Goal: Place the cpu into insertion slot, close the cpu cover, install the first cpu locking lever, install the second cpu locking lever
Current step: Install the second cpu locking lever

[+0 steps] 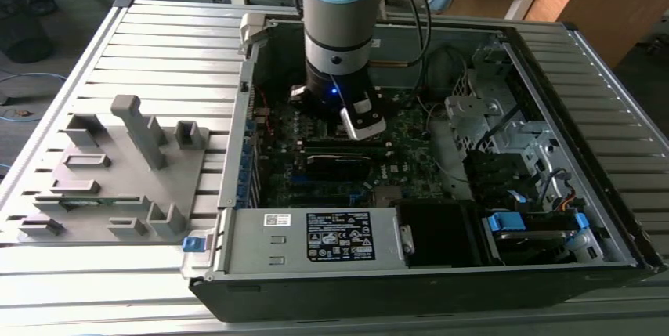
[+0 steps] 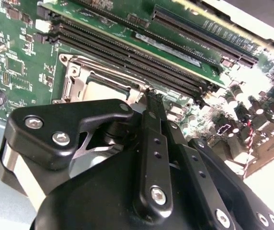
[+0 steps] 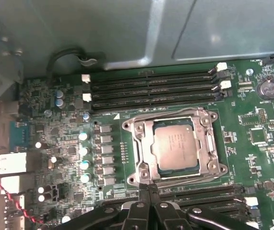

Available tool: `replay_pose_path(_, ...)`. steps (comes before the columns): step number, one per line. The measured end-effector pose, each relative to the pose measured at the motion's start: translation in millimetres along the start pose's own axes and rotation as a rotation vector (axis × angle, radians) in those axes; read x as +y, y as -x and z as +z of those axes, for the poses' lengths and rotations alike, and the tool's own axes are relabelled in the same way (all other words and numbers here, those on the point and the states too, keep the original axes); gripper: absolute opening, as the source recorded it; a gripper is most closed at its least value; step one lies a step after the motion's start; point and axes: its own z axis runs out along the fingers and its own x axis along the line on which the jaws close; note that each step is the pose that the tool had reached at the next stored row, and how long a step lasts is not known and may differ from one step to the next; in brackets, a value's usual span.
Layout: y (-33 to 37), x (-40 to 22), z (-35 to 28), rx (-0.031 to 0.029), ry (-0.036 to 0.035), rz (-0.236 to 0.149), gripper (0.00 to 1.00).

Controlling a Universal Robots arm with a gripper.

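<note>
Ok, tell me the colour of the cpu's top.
Dull pinkish-tan, with faint print; the cpu shows best in the first wrist view.

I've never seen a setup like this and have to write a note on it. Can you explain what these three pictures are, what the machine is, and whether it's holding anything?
The exterior view looks down at an open computer case on a slatted table. A robot arm reaches into it. Beside the case, toward the exterior view's left, sits a grey holder tray.

The two wrist views come from cameras riding on the arm. Its black gripper has fingers pressed together, with nothing visible between them, at the edge of the socket.

On the green motherboard, the cpu lies in the insertion slot, with the cpu cover framing it. Long black memory slots run alongside.
</note>
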Motion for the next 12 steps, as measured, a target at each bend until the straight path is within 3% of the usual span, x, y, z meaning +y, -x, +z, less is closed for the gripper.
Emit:
replay_pose_path(3,0.8,6.0,1.3,-0.0007,-0.0137,-0.001,0.11)
replay_pose_path(12,11.1,20.0,4.9,-0.0026,-0.0359,-0.001,0.11)
